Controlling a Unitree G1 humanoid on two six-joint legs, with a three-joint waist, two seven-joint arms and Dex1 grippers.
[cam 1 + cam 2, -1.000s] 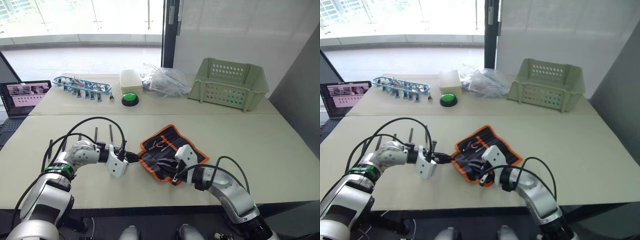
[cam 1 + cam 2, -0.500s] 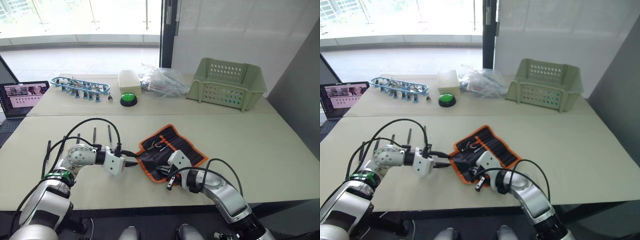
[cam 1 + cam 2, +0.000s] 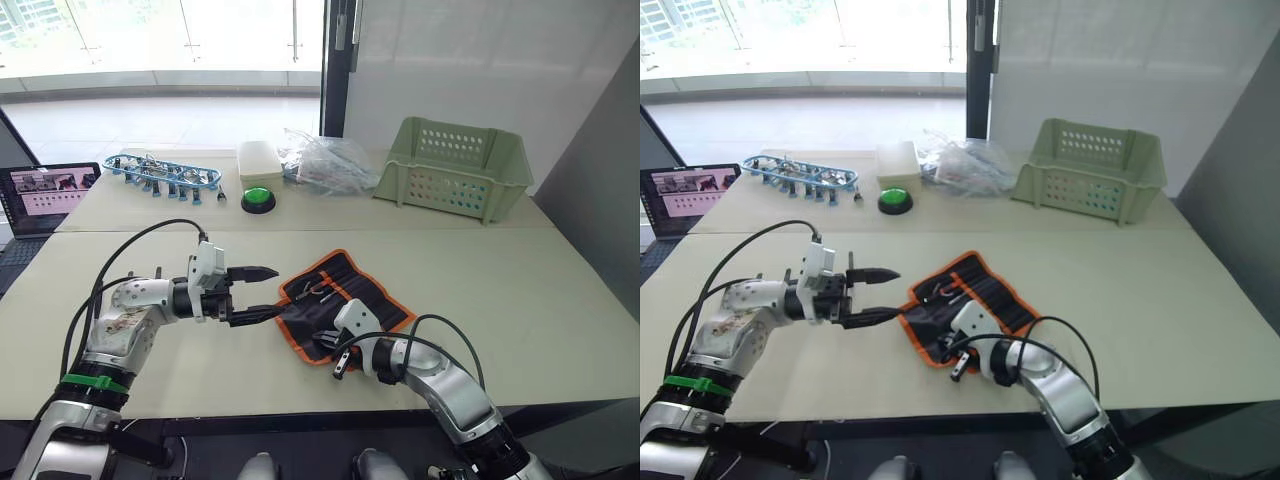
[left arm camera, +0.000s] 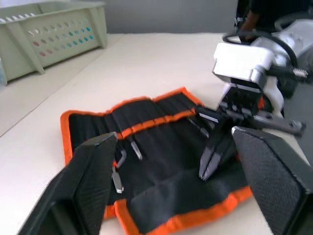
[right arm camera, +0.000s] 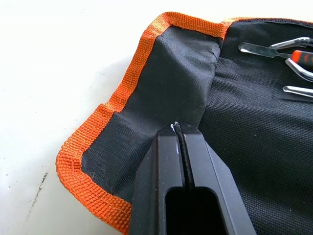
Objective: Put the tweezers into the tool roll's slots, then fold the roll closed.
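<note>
Pale tabletop [image 3: 520,290] under a bright window, carrying a pale green basket [image 3: 462,165] at the far right edge and a laptop [image 3: 45,190] at the far left edge. Near the middle of the front half, the tool roll [image 3: 345,300] lying open and flat, orange edging all round. Judged early in the task: roll unfolded, a few slim metal tools [image 4: 128,152] already lying in its pockets, folding not begun. Left gripper [image 3: 258,293] held above the table just beside the roll's left edge, fingers spread wide and empty. Right gripper [image 5: 182,147] down on the roll's near corner, fingers pressed together on the black fabric. Hard to tell how many tweezers sit in slots. Thin dark sticks [image 3: 157,272] behind the left arm, partly hidden, possibly more tweezers.
</note>
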